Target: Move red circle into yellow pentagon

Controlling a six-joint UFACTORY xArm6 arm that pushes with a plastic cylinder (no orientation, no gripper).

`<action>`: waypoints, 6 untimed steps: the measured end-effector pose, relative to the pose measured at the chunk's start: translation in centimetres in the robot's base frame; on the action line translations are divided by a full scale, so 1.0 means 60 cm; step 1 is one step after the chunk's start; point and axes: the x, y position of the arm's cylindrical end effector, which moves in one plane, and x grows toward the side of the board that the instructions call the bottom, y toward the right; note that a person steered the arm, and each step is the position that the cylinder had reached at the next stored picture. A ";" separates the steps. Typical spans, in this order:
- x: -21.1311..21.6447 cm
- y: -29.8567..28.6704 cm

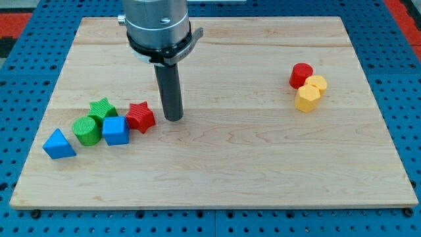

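One red circle (pixel 301 74) touching yellow pentagon (pixel 307 99), far right of my tip (pixel 173 118); no fingers.

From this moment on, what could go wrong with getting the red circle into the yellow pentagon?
1. My tip sits just right of the red star, far from the red circle; a careless start could knock the star.
2. The red circle already appears to touch the yellow blocks, so a hard push could scatter them.
3. Two yellow blocks sit together; which one is the pentagon is hard to tell.
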 end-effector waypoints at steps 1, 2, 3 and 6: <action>0.000 -0.036; -0.002 -0.006; -0.034 0.077; -0.227 0.340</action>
